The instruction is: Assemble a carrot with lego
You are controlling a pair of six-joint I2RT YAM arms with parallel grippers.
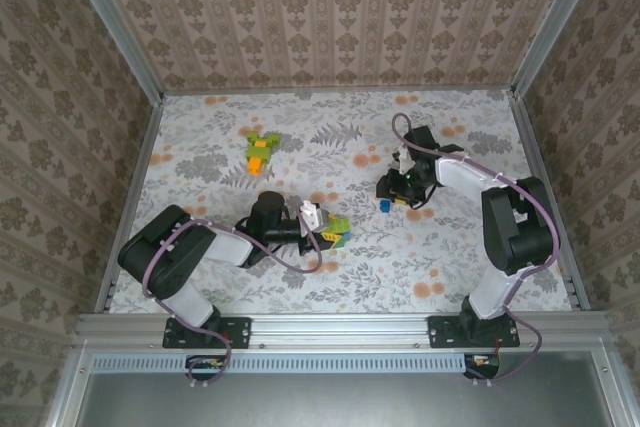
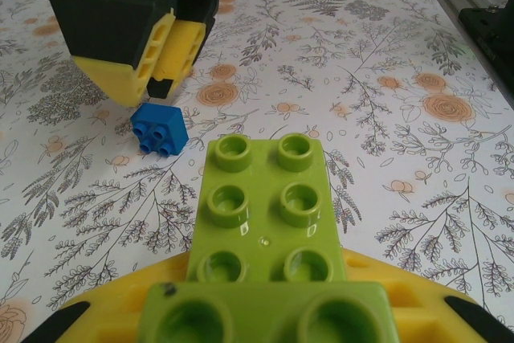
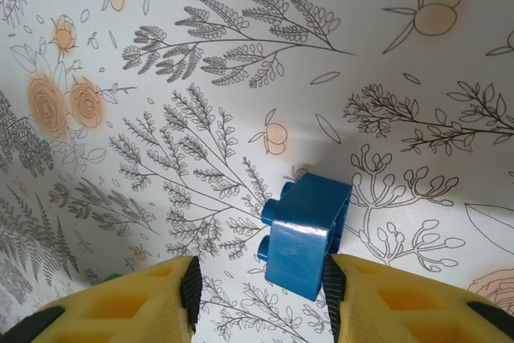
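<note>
At lower centre the left hand is clamped on a green brick; right of it, the right hand is open near a blue brick on the bench.

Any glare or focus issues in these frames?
Left wrist: glossy highlights on the studs of the light green brick, its nearest studs soft, the blue brick sharp. Right wrist: a bright sheen on the blue brick's face, a faint shadow on the tablecloth beside it. Top external: even light, no glare.
</note>
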